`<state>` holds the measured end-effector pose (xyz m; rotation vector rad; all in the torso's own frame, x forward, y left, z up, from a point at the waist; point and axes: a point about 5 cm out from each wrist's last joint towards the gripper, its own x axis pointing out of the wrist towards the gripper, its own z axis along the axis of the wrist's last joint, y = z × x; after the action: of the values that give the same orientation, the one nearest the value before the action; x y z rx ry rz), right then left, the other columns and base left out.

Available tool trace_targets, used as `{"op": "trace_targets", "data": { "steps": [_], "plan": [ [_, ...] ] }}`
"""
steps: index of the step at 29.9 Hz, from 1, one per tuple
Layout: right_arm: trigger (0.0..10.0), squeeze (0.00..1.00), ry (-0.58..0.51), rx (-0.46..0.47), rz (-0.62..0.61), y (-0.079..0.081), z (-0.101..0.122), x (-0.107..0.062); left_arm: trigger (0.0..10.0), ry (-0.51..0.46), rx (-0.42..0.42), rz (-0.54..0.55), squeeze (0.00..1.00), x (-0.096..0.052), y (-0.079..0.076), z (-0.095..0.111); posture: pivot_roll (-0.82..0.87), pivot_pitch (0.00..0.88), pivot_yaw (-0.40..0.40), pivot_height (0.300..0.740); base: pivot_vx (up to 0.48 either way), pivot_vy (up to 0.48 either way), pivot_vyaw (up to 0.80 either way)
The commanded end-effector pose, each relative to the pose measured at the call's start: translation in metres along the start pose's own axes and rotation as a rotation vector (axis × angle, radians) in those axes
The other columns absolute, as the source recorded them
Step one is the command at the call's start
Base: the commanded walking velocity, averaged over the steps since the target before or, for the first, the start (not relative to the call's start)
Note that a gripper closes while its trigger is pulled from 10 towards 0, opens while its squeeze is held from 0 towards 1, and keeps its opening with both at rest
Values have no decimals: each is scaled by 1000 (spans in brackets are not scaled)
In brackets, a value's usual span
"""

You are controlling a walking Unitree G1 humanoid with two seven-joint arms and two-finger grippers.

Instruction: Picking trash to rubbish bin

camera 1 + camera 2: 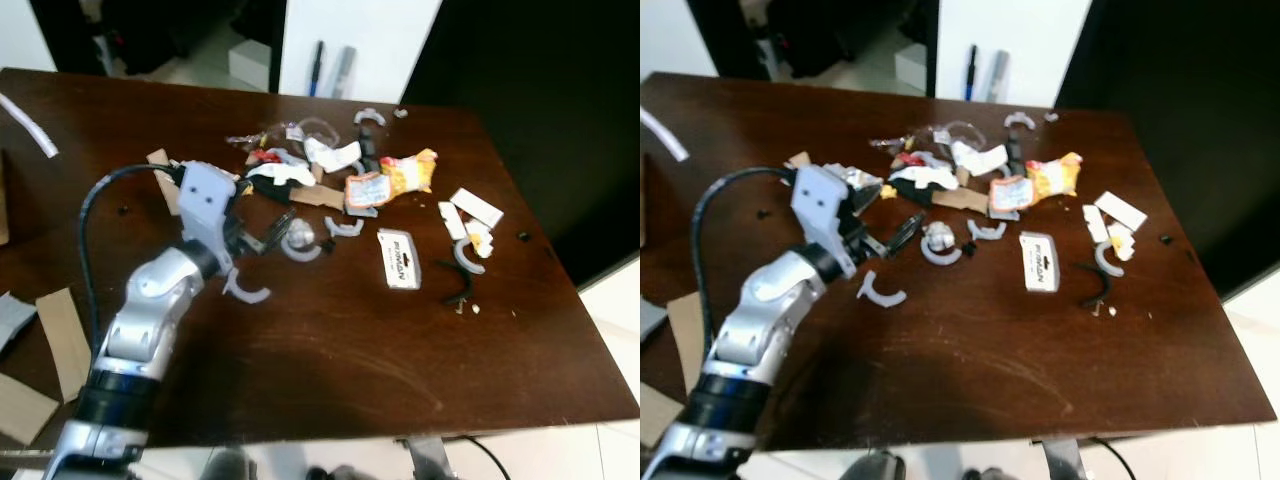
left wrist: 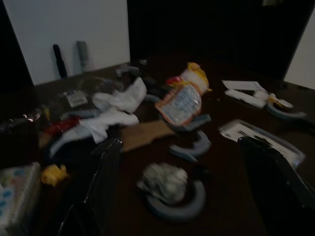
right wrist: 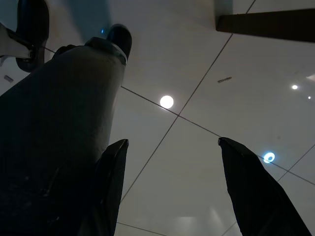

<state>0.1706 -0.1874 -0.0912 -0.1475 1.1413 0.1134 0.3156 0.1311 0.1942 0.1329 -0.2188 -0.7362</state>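
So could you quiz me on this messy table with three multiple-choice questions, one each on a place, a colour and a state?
1. Where is the left claw?
A. Above the dark wooden table, near the crumpled silver foil ball
B. Over the floor
C. On the white rectangular label card

2. Colour of the crinkled snack packet?
A. Blue
B. Orange-yellow
C. Green

3. The left claw's fingers are:
A. Clamped on cardboard
B. Apart, empty
C. Holding foil

A: it hovers beside the foil. B: orange-yellow wrapper. B: gap visible, nothing held.

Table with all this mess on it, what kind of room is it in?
Probably a room in a home or office: a dark wooden table strewn with trash like a snack wrapper, a white wall behind and pale floor tiles.
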Motion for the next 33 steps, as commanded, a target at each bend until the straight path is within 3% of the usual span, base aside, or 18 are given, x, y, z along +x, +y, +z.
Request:
{"op": "trace_targets", "data": {
  "steps": [1, 8, 15, 18, 24, 28, 33],
  "plan": [
    [10000, 0, 51, 8, -6, -4, -17, -1, 10000, 43, -25, -76, 0, -1, -10, -10, 251, 194, -103, 740, 0, 0, 0],
    [10000, 0, 65, 7, -14, -9, -25, -3, 10000, 85, -11, -99, 0, 3, -10, -17, 228, 223, -108, 740, 0, 0, 0],
    [10000, 0, 101, 34, -52, -28, -48, -9, 10000, 113, 55, 40, 0, 18, 19, -22, 125, 307, -109, 740, 0, 0, 0],
    [10000, 0, 104, 39, -57, -30, -51, -10, 10000, 111, 64, 52, 0, 20, 22, -21, 125, 307, -109, 740, 0, 0, 0],
    [10000, 0, 121, 92, -89, -43, -74, -18, 10000, 37, 115, 133, 0, 37, 50, 5, 6, 396, -103, 740, 0, 0, 0],
    [10000, 0, 132, 115, -104, -48, -87, -22, 10000, 1, 128, 117, 0, 47, 56, 19, -28, 424, -98, 740, 0, 0, 0],
    [10000, 0, 149, 137, -119, -52, -101, -27, 10000, 31, 124, -4, 0, 61, 46, 18, -54, 455, -85, 740, 0, 0, 0]
  ]
}}
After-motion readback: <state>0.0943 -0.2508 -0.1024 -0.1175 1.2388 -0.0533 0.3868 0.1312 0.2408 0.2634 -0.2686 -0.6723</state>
